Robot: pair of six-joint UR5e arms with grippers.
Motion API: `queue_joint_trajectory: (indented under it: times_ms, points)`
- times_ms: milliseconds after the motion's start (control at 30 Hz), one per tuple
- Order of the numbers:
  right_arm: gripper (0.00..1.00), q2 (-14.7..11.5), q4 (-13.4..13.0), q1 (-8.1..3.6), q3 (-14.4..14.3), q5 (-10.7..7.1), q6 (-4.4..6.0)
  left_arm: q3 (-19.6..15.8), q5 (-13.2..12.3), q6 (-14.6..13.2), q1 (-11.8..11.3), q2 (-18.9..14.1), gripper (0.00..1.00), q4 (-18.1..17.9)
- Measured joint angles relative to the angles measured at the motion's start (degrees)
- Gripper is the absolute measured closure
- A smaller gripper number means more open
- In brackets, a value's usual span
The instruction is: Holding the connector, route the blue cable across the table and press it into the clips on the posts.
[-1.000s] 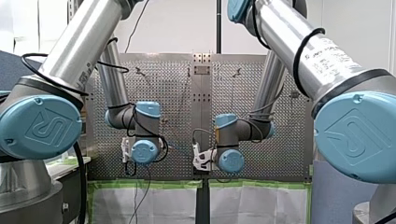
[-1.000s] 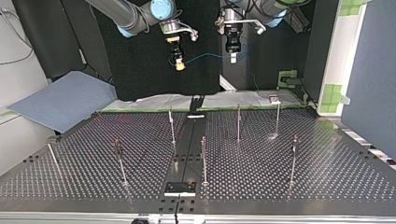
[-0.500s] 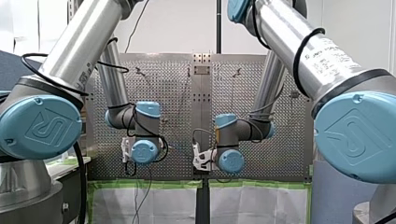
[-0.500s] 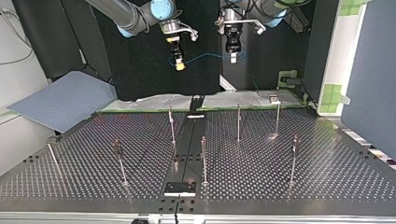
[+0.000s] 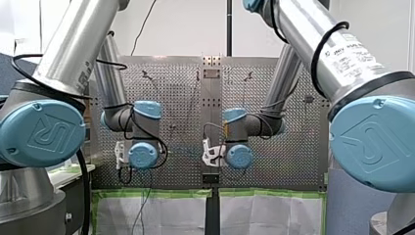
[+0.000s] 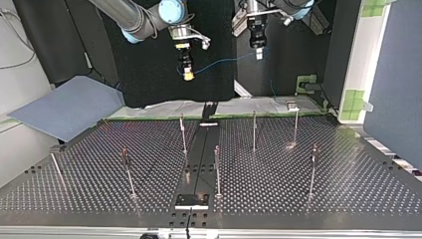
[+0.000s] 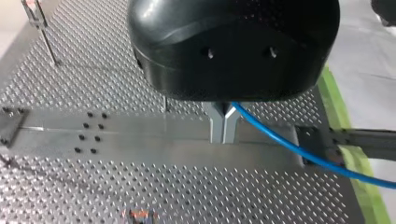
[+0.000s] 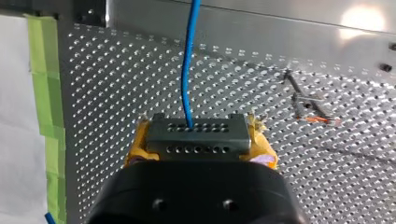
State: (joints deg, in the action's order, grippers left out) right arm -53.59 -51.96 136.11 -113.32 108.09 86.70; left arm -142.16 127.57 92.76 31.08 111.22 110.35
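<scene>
The blue cable (image 7: 299, 151) is strung through the air between the two grippers. My right gripper (image 8: 198, 142) is clamped on the connector (image 8: 196, 130). Its yellow pads (image 8: 136, 144) press the grey block's two ends, and the cable leaves the block's face and runs straight ahead. My left gripper (image 7: 224, 139) has its metal fingers (image 7: 215, 126) drawn narrow onto the cable some way along from the connector (the line slips out between them near their roots). Past that pinch the cable trails off to the block at the bench's far right corner.

In the top view both grippers hang high above and beyond the far end of the centre rail (image 6: 198, 164). My right one is nearly in line with the rail, and my left one is off to the view's right of it and a little higher, so the span of cable between them slopes gently.

On progress, I judge that only the pick-up is done: the connector is secured and a second grip is set on the line. The posts (image 6: 254, 130) stand on either side of the centre rail with nothing on them, and no clip (image 6: 124, 153) that I can make out holds any blue (they are small at this range). Left to do is bringing the cable down over the bench, leading it from post to post and pressing it into every clip, which is practically the whole routing job.
</scene>
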Motion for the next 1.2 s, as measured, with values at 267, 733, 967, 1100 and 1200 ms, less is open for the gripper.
queue_joint_trajectory:
  times_ms: [267, 733, 967, 1100, 1200]
  points:
    - [1.00, -4.1, 4.1, 0.15, 1.8, -3.30, -0.76, 1.5, 3.0, 0.8, -1.0, -4.4, 1.00, 4.3]
    - [1.00, -10.9, 10.9, 0.77, 8.4, -10.05, -0.72, 8.1, 9.7, -1.7, -3.8, -11.3, 1.00, 11.2]
    - [1.00, -14.3, 14.3, 1.43, 11.9, -12.01, -0.41, 10.3, 12.3, -1.0, -4.7, -15.1, 1.00, 15.0]
    - [1.00, -16.4, 16.4, 1.99, 13.9, -12.21, 0.18, 11.1, 12.4, -0.6, -5.2, -17.4, 1.00, 17.3]
    - [1.00, -17.4, 17.9, 2.48, 15.5, -12.37, 0.63, 12.1, 12.3, -0.2, -5.7, -18.9, 1.00, 18.9]
